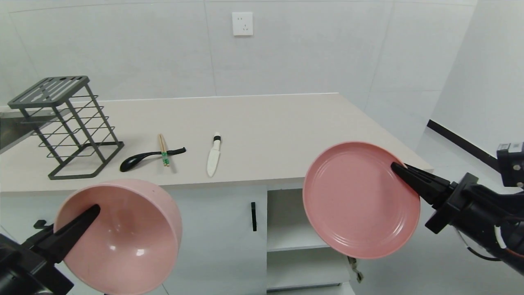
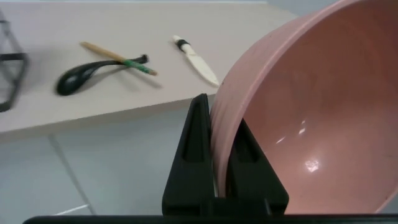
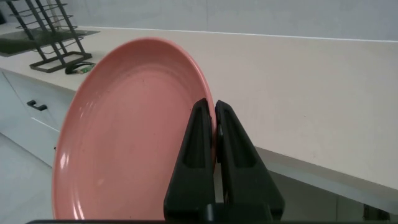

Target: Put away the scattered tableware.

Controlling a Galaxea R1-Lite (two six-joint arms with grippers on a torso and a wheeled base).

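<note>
Head view: pink bowl (image 1: 123,235) held in the air before the counter (image 1: 266,123), below its front edge toward the left end, tipped on its side with the mouth facing the camera. My left gripper (image 1: 92,211) is clamped on the bowl's rim, one finger inside, one outside. Pink plate (image 1: 360,200) held on edge before the counter's right front corner, my right gripper (image 1: 395,166) pinching its rim.

On the counter near the front edge: black spoon (image 1: 135,160), chopsticks (image 1: 163,150) lying across its handle, white knife (image 1: 213,155) near them toward the counter's middle. Black wire rack (image 1: 65,123) stands at the counter's left end. Open cabinet shelf (image 1: 286,241) under the counter.
</note>
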